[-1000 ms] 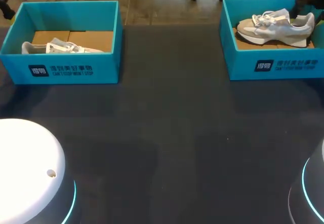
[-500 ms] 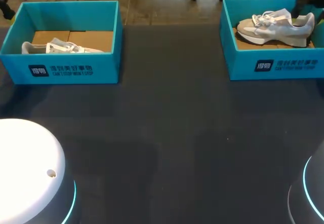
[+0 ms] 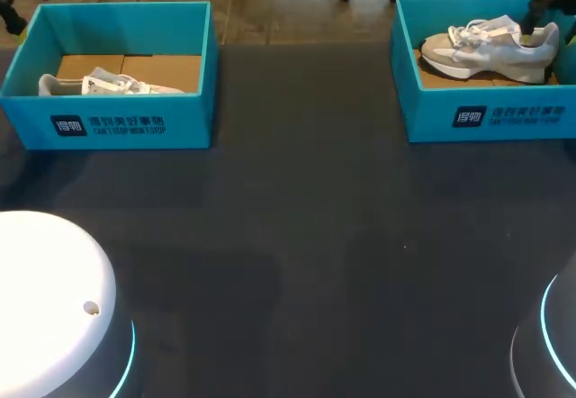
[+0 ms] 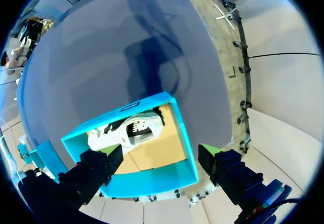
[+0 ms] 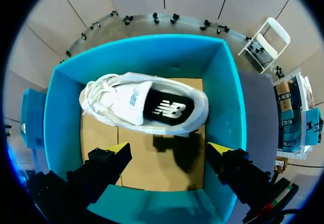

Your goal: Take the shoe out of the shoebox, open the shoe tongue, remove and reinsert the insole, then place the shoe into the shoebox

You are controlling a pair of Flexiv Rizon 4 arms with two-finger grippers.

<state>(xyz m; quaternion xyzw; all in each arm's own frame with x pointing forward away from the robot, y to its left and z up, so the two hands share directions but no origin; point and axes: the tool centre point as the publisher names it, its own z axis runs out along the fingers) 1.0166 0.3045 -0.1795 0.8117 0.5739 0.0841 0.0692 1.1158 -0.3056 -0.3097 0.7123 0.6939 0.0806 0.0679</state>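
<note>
Head view is showing me the near table (image 3: 297,263) staying as it was; all the change is happening at the far right. My right gripper (image 5: 169,150) is coming down over the right box (image 3: 486,117). Its dark finger is now showing against the heel of the right shoe (image 3: 486,49), where a second ago it was sitting higher, at the edge. The shoe is looking unmoved, though I can't tell whether it is being touched.

From the right wrist, the fingers are standing wide apart and holding nothing, with the shoe lying on the box floor just ahead of them. At far left, my left gripper (image 4: 158,155) is hanging wide open and empty above the left box (image 3: 135,128), with the left shoe (image 3: 108,83) resting inside.

I'm judging that the take-out step is only beginning: the approach is closing, but no grip is made yet.
</note>
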